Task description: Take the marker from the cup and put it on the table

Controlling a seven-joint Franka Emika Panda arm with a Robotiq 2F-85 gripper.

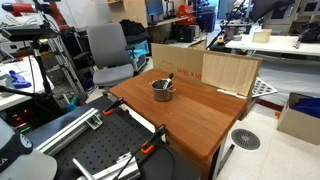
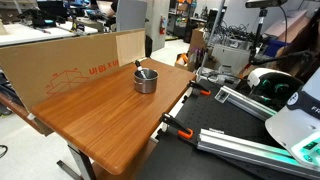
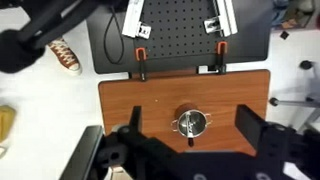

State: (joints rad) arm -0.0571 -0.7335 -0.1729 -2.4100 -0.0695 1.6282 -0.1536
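Note:
The shiny metal cup point(image 1: 163, 90) point(image 2: 146, 81) stands on the reddish-brown table point(image 1: 195, 118) point(image 2: 100, 120) near its middle. The marker point(image 1: 167, 79) point(image 2: 140, 67) leans in the cup with its dark end sticking over the rim. In the wrist view the cup point(image 3: 191, 124) lies straight below, with the marker point(image 3: 191, 133) inside it, on the table point(image 3: 130, 100). My gripper point(image 3: 191, 114) is open, high above the cup, a finger to each side of it. The gripper does not show in either exterior view.
A cardboard box point(image 1: 175, 57) point(image 2: 70, 60) and a wooden board point(image 1: 228, 72) stand along the table's far edge. A black perforated plate point(image 3: 180, 35) with orange clamps point(image 3: 141, 60) adjoins the table. An office chair point(image 1: 108, 50) stands behind.

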